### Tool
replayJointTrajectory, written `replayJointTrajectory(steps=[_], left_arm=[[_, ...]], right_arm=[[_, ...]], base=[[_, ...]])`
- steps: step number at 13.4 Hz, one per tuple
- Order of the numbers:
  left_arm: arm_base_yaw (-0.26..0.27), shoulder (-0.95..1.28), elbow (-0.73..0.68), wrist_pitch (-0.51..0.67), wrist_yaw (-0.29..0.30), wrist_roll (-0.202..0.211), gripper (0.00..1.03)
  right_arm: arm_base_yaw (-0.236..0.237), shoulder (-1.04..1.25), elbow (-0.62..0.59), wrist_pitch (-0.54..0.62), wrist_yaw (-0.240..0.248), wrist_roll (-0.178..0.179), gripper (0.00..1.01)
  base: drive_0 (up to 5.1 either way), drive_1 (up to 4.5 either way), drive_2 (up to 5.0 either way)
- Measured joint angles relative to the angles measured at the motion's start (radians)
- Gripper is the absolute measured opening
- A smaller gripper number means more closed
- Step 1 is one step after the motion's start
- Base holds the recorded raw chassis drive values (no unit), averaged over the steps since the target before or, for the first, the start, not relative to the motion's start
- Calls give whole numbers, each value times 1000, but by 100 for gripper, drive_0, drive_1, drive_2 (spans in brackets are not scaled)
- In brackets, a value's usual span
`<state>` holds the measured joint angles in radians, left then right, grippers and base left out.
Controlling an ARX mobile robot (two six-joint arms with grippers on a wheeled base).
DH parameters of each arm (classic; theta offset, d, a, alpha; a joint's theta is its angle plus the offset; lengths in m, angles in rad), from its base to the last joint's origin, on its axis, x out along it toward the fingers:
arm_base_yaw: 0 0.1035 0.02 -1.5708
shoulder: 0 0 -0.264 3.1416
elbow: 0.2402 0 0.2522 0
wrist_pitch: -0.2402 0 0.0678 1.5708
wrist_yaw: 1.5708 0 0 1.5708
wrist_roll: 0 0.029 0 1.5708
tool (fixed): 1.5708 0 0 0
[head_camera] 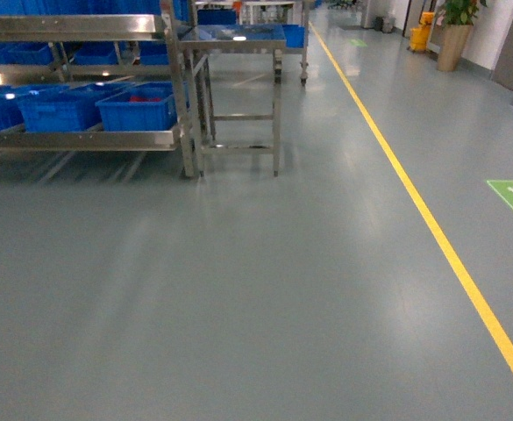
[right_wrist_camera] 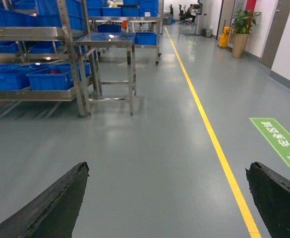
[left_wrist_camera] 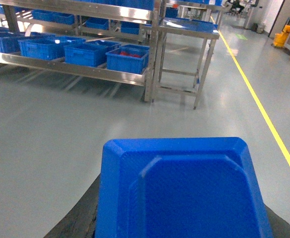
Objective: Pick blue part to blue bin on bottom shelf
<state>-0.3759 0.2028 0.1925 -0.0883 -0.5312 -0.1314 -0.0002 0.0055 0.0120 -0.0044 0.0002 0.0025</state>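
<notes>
The blue part (left_wrist_camera: 182, 188) fills the bottom centre of the left wrist view, seated in the left tool (left_wrist_camera: 179, 225). Dark fingers (left_wrist_camera: 75, 223) show at both of its lower corners, so the tool appears closed around it. It is a smooth blue block with cut-off upper corners and a recessed panel on its face. The frame edge cuts off its lower end, so its long axis cannot be told.

The right tool (right_wrist_camera: 169, 198) is spread wide with only floor (right_wrist_camera: 154, 148) between its fingers.

The bottom shelf (head_camera: 81, 139) lies well apart from both tools, at the upper left of the head view, left of a steel desk (head_camera: 238, 39). Several crates sit on it. The end one (head_camera: 138, 107) shows red inside, so the blue bin (head_camera: 59, 110) is likely its left neighbour. The base probably must close in ahead and leftward, and the loaded left arm is on the nearer side.
</notes>
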Motion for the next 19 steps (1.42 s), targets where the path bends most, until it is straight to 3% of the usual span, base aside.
replayJointTrajectory(steps=[19], left_arm=[[0,0,0,0,0,0,43]], right_arm=[[0,0,0,-2,0,0,98]], base=[[-5,402,-412]])
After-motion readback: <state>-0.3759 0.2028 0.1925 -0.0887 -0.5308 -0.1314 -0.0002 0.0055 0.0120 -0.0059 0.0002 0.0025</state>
